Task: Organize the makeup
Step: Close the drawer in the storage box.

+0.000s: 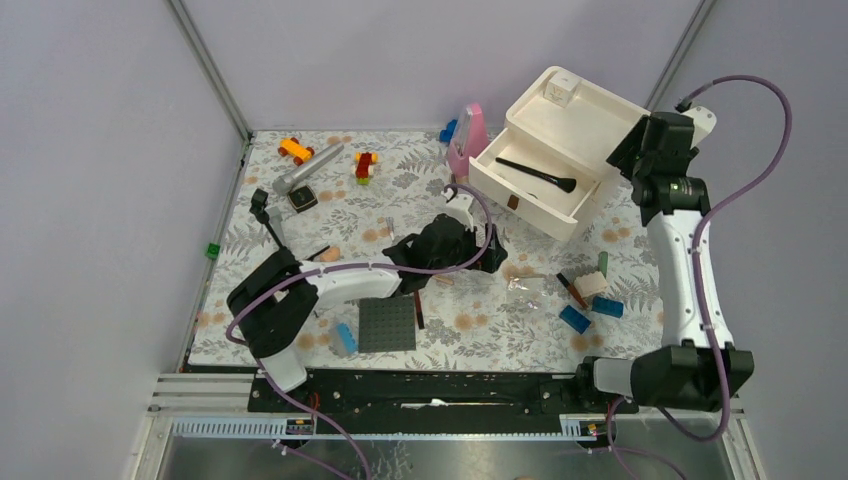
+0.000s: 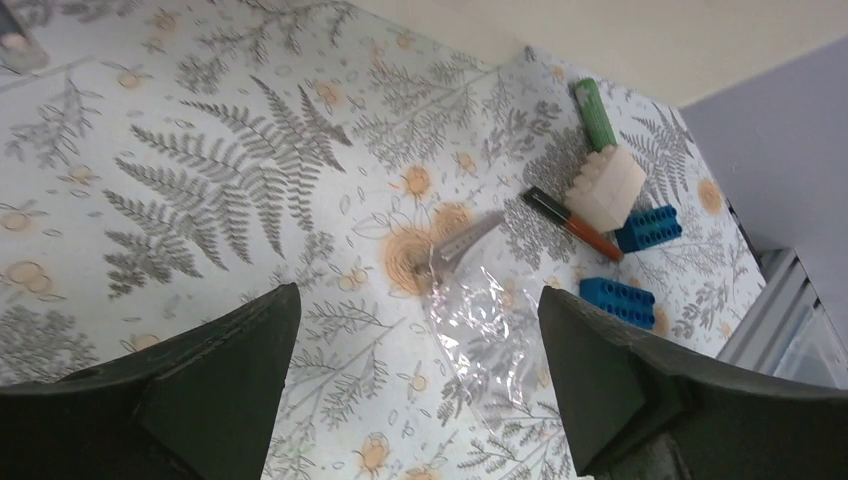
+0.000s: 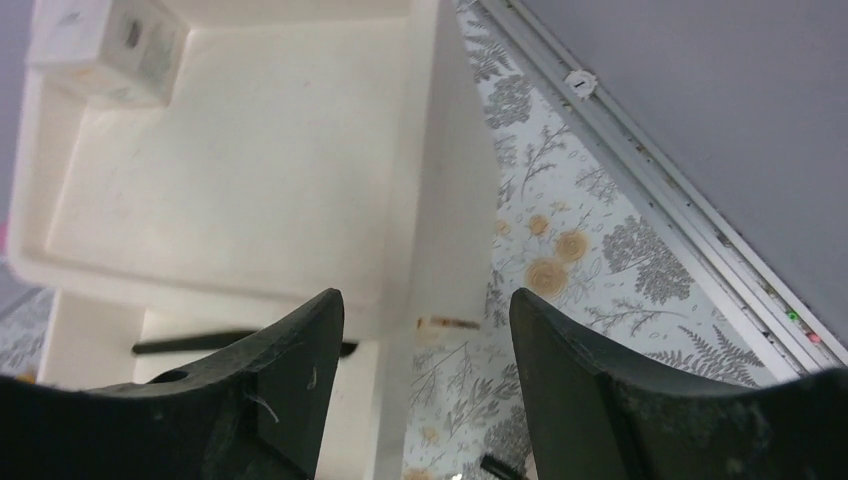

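Observation:
A black makeup brush [image 1: 535, 172] lies in the open drawer of the white organizer [image 1: 590, 110]; the right wrist view shows part of the brush [image 3: 190, 343]. My right gripper [image 3: 425, 310] hangs open and empty above the organizer's right edge [image 1: 645, 150]. My left gripper [image 2: 418, 295] is open over the table's middle [image 1: 485, 255], above a clear wrapper [image 2: 490, 320] and holding nothing. Beyond it lie a red-and-black stick [image 2: 572, 222], a beige sponge block [image 2: 605, 187] and a green stick [image 2: 596, 115]. A peach puff [image 1: 330, 254] sits at the left.
Two blue bricks [image 2: 648, 228] [image 2: 620, 300] lie by the sponge. A grey studded plate [image 1: 387, 323] sits near the front, a black mini tripod [image 1: 265, 215] at the left, toy bricks [image 1: 295, 150] and a pink item [image 1: 470, 140] at the back. A white cube [image 3: 110, 45] stands on the organizer's top.

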You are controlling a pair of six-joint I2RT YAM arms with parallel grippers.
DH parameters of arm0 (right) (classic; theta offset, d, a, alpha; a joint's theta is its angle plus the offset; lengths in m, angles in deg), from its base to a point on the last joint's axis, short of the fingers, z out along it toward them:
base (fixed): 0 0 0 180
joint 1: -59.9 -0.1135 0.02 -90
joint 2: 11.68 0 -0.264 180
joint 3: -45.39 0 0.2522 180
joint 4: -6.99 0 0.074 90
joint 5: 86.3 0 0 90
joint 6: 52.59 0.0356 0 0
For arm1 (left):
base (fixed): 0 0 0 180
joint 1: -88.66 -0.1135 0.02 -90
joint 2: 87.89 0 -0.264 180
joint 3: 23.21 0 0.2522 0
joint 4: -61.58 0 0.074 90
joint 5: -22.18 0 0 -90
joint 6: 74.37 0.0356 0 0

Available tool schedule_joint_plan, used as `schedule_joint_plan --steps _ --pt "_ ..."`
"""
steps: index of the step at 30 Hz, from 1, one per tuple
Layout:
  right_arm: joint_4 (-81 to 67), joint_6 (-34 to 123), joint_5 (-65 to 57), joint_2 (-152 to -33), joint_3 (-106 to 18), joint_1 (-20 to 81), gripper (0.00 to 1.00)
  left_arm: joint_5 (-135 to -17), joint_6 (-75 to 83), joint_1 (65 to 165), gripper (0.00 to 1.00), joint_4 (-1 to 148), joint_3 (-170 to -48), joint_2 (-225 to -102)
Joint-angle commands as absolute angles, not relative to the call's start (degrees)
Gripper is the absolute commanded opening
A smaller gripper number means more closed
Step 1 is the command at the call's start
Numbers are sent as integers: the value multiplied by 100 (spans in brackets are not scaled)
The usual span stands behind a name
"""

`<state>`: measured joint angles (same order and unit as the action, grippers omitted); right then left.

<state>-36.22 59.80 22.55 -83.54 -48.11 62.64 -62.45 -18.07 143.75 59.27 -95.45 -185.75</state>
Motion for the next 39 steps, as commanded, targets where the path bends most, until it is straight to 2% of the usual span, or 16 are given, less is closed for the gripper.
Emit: schedule_joint_plan --steps 1,13,24,30,34,39 --pt "-3388 5923 1800 -8843 -5435 6721 69 -6295 -1554 14226 94 5445 -9812 -18405" --pt "-3263 6038 1307 -10156 -6284 7237 69 -6407 -1360 14133 90 5346 -10144 -18718" --pt "-3496 5901 1042 -11128 -7024 7238 53 -6665 -1214 13976 88 5402 -10536 -19115" --pt "-3594 5773 1066 -11323 -7170 7238 31 -6702 -1122 13917 88 5480 -10966 -19424" --pt "-3607 5681 942 -11409 -7205 7238 1 -6755 -1083 13870 88 5523 -11317 -19671" --pt "-3621 5624 814 -11447 -7201 7238 0 -6755 -1083 13850 88 5550 -11712 -19951"
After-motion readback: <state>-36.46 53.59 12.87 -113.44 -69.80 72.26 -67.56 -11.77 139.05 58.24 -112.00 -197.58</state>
